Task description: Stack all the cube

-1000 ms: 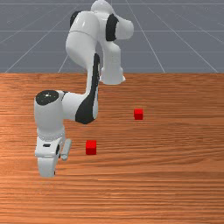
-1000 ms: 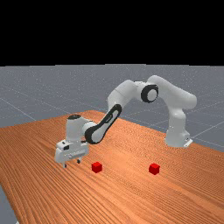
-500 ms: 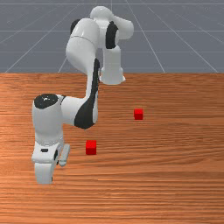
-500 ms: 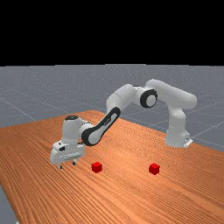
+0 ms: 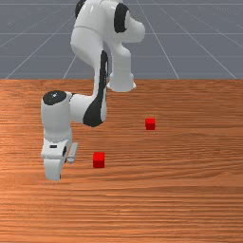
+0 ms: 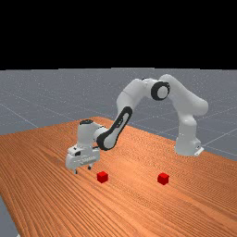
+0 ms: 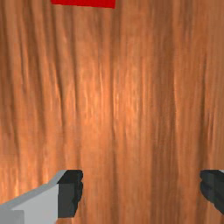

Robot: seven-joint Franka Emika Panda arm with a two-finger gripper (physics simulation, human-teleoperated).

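In the far view my gripper (image 6: 83, 170) hangs above the table, left of the nearer red cube (image 6: 102, 177); a second red cube (image 6: 163, 179) lies farther right. The front view has the hand at the left, the nearer cube (image 5: 98, 160) to its right and the other cube (image 5: 150, 124) closer to the arm's base. Both cubes rest apart on the wood. In the wrist view the gripper (image 7: 142, 190) is open, its fingers wide apart with only wood seen between them. Part of a red cube (image 7: 83, 3) shows ahead of the fingers, outside the gap.
The wooden table (image 5: 190, 190) extends under the arm and cubes. The arm's base (image 5: 121, 71) stands at the table's back edge in the front view, and its forearm (image 5: 98, 90) passes over the wood left of the farther cube.
After first shifting toward the far view's left, my hand has come back to the right and slightly up, nearer the arm's base. The cubes have stayed put.
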